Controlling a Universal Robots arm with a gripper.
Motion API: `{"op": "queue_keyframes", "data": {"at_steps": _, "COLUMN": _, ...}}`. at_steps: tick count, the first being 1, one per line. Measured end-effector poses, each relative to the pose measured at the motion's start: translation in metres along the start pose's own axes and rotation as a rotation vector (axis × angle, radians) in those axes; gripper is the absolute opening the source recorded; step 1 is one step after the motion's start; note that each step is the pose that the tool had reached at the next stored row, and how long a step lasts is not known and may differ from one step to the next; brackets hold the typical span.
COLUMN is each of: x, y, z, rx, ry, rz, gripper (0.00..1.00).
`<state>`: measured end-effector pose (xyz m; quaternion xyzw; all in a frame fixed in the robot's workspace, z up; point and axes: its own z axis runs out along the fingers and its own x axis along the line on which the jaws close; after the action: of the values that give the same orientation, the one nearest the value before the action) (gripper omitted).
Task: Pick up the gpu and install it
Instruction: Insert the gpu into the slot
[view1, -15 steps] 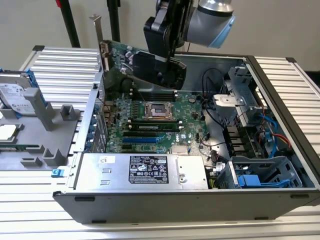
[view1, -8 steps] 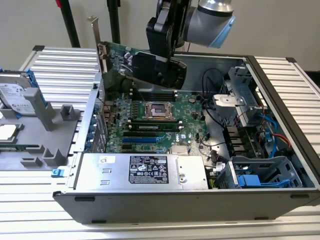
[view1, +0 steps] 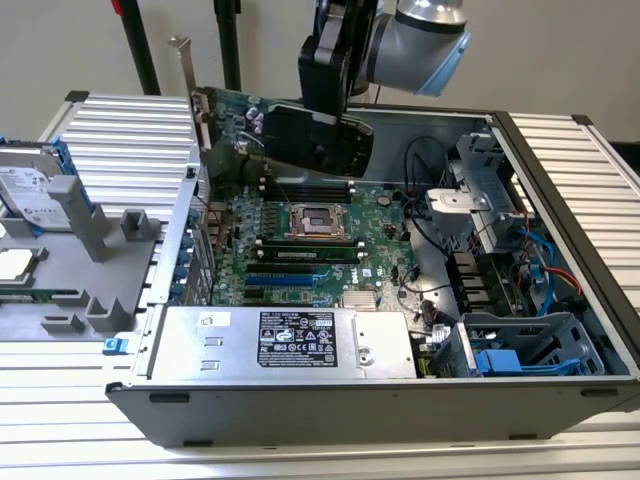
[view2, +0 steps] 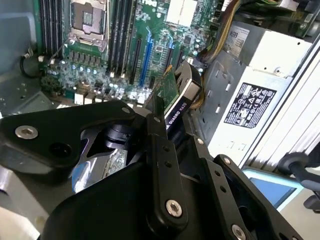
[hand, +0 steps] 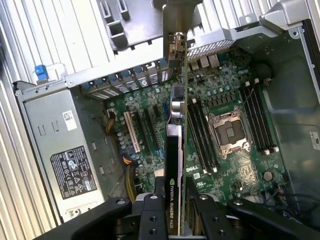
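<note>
While clamped on the gpu, the tool holds it in the air above the motherboard inside the open computer case, silver bracket toward the exterior view's left, edge-on in the first wrist view.

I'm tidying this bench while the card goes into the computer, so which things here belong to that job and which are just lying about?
Part of the job:
- graphics card, held above the open case
- gripper, shut on the card
- motherboard, with its slots
- computer case

Just lying about:
- hard drive, on the grey holder
- grey holder, beside the case
</note>
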<state>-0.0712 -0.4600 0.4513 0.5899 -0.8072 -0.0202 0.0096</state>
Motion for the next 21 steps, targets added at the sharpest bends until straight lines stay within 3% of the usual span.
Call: {"op": "queue_keyframes", "data": {"at_steps": 21, "x": -0.0001, "y": 0.0001, "z": -0.0001, "rx": -0.0011, "ry": 0.0068, "rz": -0.145, "gripper": 0.0}}
